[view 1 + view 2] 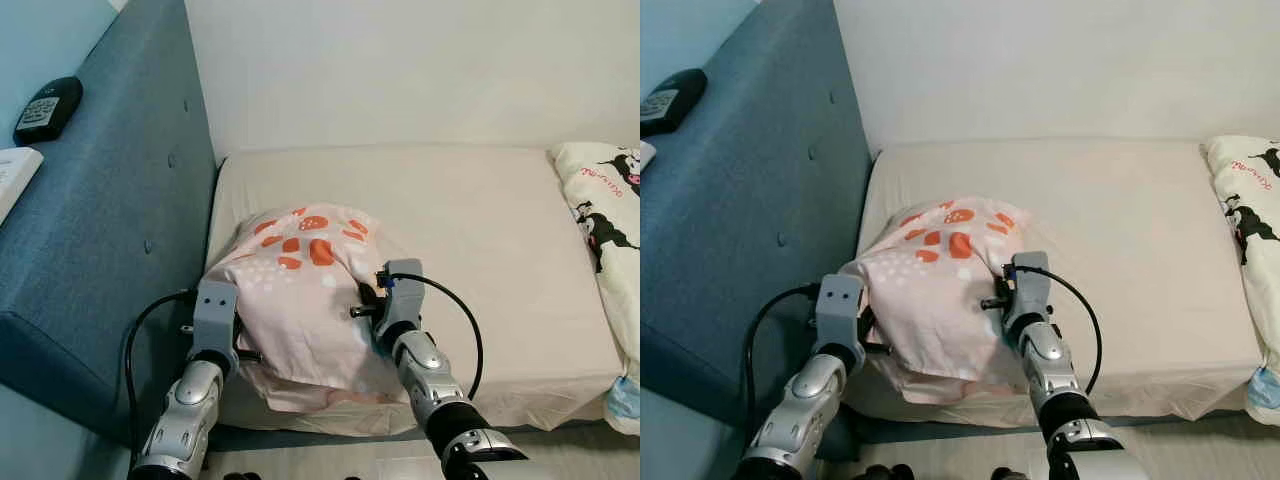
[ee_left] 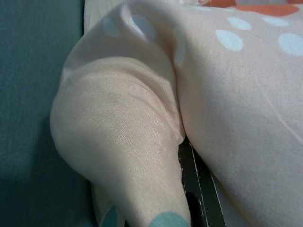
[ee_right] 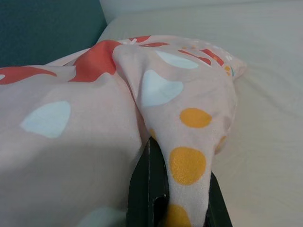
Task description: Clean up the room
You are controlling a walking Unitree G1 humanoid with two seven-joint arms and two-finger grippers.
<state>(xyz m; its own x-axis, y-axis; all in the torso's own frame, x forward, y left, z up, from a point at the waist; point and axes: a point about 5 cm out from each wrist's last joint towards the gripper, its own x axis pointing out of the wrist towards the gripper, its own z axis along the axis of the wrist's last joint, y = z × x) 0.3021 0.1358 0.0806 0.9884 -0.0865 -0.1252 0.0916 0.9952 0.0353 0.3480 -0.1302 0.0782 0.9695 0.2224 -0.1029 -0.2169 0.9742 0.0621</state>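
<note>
left gripper (image 2: 196, 189): closed on cloth | right gripper (image 3: 163, 194): closed on cloth | both arms forward

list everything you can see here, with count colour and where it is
pillow: 1, pale pink with red and white spots, near left corner of the mattress, pinched at both sides
mattress: 1, beige, against the white wall
headboard: 1, blue padded, left of the mattress
blanket: 1, white with cartoon print, right edge
remote: 1, black, on the ledge behind the headboard
left gripper: shut on the pillow's left side
right gripper: shut on the pillow's right side
</note>
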